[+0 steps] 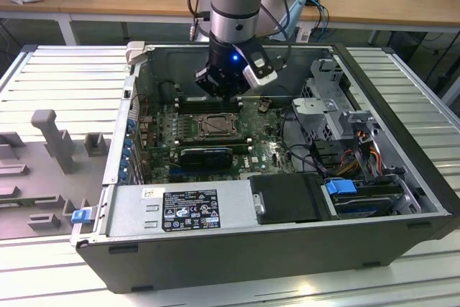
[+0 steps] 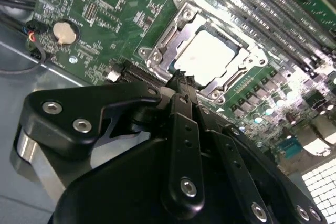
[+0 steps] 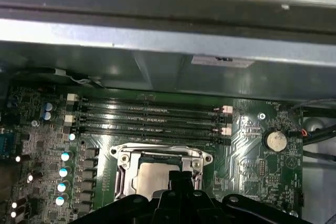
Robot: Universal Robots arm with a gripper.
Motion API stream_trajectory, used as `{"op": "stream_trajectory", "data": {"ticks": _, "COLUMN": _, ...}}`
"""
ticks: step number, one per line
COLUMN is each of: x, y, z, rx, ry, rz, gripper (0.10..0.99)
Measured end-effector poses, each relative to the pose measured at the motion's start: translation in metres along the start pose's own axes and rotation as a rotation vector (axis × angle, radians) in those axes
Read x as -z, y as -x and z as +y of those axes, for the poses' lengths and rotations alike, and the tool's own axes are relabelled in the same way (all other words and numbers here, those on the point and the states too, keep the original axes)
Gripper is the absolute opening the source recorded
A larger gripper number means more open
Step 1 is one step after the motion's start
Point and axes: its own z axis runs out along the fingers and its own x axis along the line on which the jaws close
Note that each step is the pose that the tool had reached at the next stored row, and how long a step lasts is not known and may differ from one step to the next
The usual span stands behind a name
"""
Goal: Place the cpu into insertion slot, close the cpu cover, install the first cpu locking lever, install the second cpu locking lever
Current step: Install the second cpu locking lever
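Cpu (image 1: 215,126) sits in the insertion slot (image 1: 188,129) in the exterior view, directly below your gripper (image 1: 224,92). In the second wrist view, the cpu (image 2: 210,56) lies just beyond the jaws, pale face up inside the cpu cover (image 2: 163,38); they look pressed together, holding nothing. In the first wrist view, the cpu (image 3: 151,178) lies close under the fingertips.

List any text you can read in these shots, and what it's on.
No text can be read.
Black-and-white label on the power supply: print too small.
Pale sticker on the case wall: blurred.
Markings on the motherboard: too small.
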Motion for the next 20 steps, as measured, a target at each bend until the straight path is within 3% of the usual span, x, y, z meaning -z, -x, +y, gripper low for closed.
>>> {"op": "stream_trajectory", "data": {"ticks": 7, "x": 0.0007, "y": -0.0009, "z": -0.0128, "rx": 0.000, "ry": 0.000, "rz": 0.0001, "gripper": 0.106}}
{"op": "stream_trajectory", "data": {"ticks": 14, "x": -0.0021, "y": -0.0026, "z": -0.0364, "rx": 0.000, "ry": 0.001, "rz": 0.0025, "gripper": 0.106}}
{"op": "stream_trajectory", "data": {"ticks": 16, "x": -0.0026, "y": -0.0027, "z": -0.0371, "rx": 0.000, "ry": 0.020, "rz": 0.0074, "gripper": 0.106}}
{"op": "stream_trajectory", "data": {"ticks": 18, "x": -0.0026, "y": -0.0028, "z": -0.0381, "rx": 0.000, "ry": 0.048, "rz": 0.0089, "gripper": 0.106}}
{"op": "stream_trajectory", "data": {"ticks": 20, "x": -0.0025, "y": -0.0031, "z": -0.0422, "rx": 0.002, "ry": 0.055, "rz": 0.0101, "gripper": 0.106}}
